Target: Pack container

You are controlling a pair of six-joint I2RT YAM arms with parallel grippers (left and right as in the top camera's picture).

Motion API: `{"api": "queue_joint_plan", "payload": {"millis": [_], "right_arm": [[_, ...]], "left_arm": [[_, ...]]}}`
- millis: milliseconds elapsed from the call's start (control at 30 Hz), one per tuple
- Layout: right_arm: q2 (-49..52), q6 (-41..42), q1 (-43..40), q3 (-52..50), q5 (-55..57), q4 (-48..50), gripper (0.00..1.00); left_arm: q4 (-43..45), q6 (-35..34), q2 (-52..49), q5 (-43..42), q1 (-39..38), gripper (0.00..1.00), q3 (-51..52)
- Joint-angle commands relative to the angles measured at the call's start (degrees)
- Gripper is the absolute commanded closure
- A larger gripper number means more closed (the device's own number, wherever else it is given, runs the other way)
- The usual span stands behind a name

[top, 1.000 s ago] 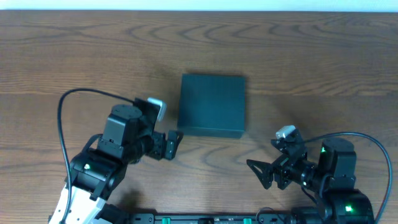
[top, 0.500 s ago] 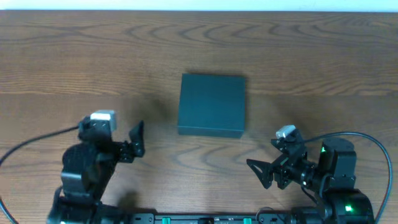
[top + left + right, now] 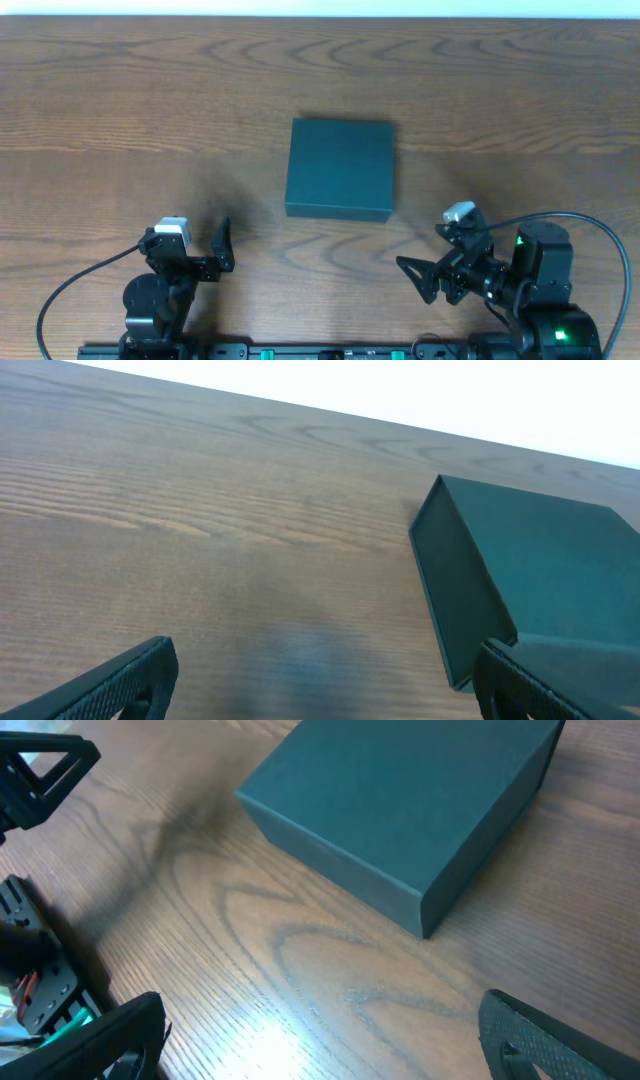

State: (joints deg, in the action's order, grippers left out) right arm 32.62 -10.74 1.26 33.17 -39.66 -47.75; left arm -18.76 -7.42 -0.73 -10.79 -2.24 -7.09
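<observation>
The container [image 3: 340, 168] sits shut at the overhead's centre. The left gripper [image 3: 325, 660] and right gripper [image 3: 418, 278] gape wide, empty, near the bottom edge, probably parked clear because packing looks finished.

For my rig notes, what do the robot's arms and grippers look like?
Left arm and right arm: black, jointed. Left gripper and right gripper: black, angular, two-fingered. Silver-white block on each wrist, thin black cable looping from each; green lights on the right.
</observation>
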Motion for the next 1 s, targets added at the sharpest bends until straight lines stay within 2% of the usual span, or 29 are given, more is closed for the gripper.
{"api": "queue_joint_plan", "payload": {"millis": [0, 533, 633, 733, 967], "right_arm": [[-0.02, 0.44, 0.22, -0.20, -0.83, 0.00, 0.01], [-0.13, -1.05, 0.28, -0.20, 0.94, 0.00, 0.01], [-5.44, -4.83, 0.44, -0.63, 13.40, 0.70, 0.01], [-12.72, -7.32, 0.44, -2.34, 18.78, 1.18, 0.01], [-29.07, -9.46, 0.44, -12.70, 19.78, 1.84, 0.01]], "left_arm": [[0.00, 1.40, 0.52, -0.66, 0.44, 0.05, 1.38], [0.02, 1.42, 0.48, -0.66, 0.39, 0.05, 1.36], [0.02, 1.42, 0.48, -0.66, 0.39, 0.05, 1.36], [0.02, 1.40, 0.48, -0.66, 0.39, 0.05, 1.38], [0.00, 1.42, 0.48, -0.66, 0.39, 0.05, 1.38]]}}
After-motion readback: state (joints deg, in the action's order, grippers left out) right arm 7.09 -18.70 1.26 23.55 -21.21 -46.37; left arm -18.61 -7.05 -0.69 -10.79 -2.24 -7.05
